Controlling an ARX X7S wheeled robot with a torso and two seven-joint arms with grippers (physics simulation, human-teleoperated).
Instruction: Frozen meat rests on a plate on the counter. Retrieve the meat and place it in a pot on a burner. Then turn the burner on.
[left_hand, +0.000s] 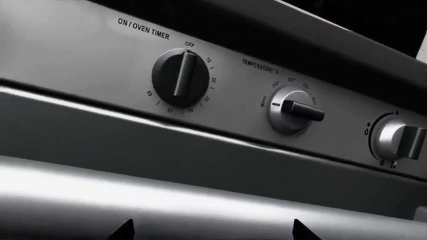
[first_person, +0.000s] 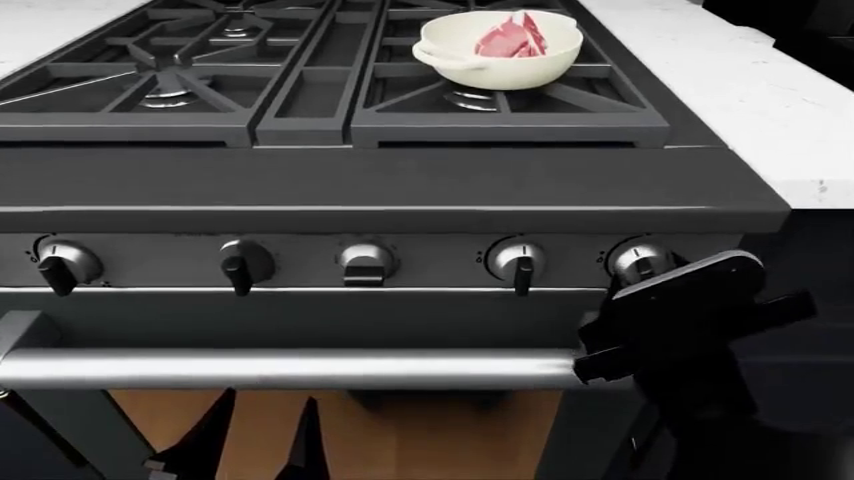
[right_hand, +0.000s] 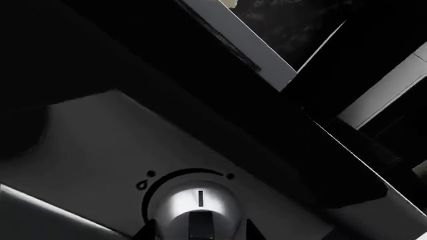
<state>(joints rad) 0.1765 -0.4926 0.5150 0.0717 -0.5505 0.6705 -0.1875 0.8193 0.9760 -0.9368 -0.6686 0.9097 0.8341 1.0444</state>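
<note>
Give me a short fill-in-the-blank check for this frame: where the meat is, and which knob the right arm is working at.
1. The meat lies inside the ____.
2. The pot stands on the stove's front-____ burner.
3. The right gripper is lined up on the ____ knob of the front panel's five.

Missing words: pot; right; rightmost

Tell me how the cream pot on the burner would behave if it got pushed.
The pot would probably slide in jerks rather than smoothly, since it rests on raised grate bars. Its rounded bowl shape suggests it might rock or tip if a bar catches it. Its glossy surface looks slippery, and the meat leaning inside could shift.
</note>
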